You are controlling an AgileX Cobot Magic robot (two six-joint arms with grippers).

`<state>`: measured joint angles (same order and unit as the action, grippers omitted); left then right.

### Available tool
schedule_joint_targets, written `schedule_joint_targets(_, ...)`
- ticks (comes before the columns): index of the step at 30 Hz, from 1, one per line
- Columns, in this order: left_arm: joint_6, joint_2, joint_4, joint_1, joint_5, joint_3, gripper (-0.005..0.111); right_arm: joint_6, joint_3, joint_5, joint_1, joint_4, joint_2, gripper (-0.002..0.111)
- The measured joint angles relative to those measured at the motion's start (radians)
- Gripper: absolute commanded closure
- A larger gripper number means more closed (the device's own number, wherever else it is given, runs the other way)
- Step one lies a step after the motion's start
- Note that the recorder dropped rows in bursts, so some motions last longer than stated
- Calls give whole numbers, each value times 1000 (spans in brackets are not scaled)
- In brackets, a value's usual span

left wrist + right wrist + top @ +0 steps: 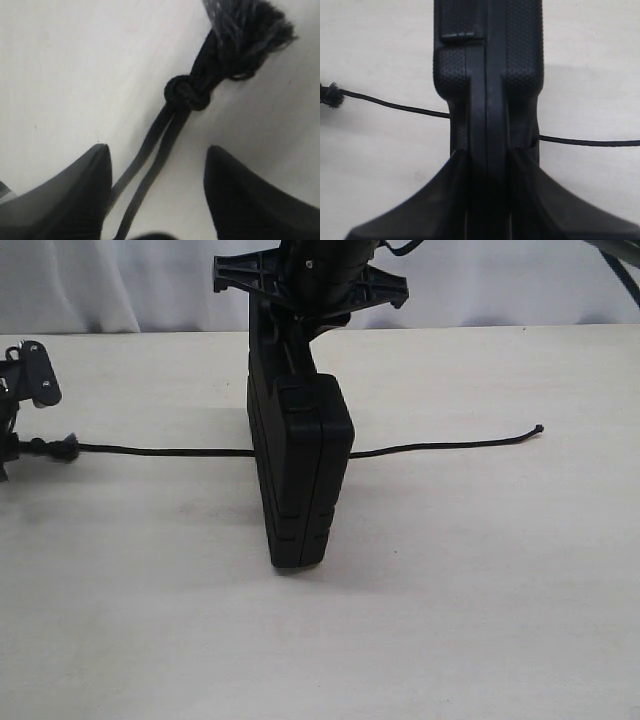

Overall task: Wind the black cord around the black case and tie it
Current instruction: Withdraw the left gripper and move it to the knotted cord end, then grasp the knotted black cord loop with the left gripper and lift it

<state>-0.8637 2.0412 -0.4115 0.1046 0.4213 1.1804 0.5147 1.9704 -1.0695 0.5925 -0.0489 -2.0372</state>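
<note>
The black case [300,470] stands on its narrow edge mid-table, and my right gripper [290,335] is shut on its upper end from above. In the right wrist view both jaws press the case [487,75] at the gripper [487,155]. The black cord [160,450] lies straight across the table, its middle hidden by the case, its thin tip [539,428] at the right. Its knot [62,448] lies at the far left by my left gripper [8,448]. The left gripper [157,155] is open, with the loop's two strands [150,160] between its fingers, short of the knot [185,92] and frayed tuft [250,30].
The pale table [450,620] carries only the case and cord. A white curtain [100,285] hangs behind the far edge. A thick robot cable [625,270] crosses the top right corner.
</note>
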Motion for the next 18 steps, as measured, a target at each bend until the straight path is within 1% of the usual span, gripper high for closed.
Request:
schedule_joint_targets(4,4,55,-3,10,-43,11,63,0,0,0,0,0,0,104)
schedule_joint_targets(6,4,70,-6,10,-62,20,79,0,0,0,0,0,0,104)
schedule_joint_targets(7,4,72,-6,10,-62,20,95,0,0,0,0,0,0,104)
schedule_joint_targets(9,4,75,21,10,-26,22,107,0,0,0,0,0,0,104)
schedule_joint_targets(13,4,72,134,10,83,30,107,0,0,0,0,0,0,104)
schedule_joint_targets(15,4,72,235,10,142,37,107,0,0,0,0,0,0,104)
schedule_joint_targets(18,4,60,411,12,274,41,107,0,0,0,0,0,0,104)
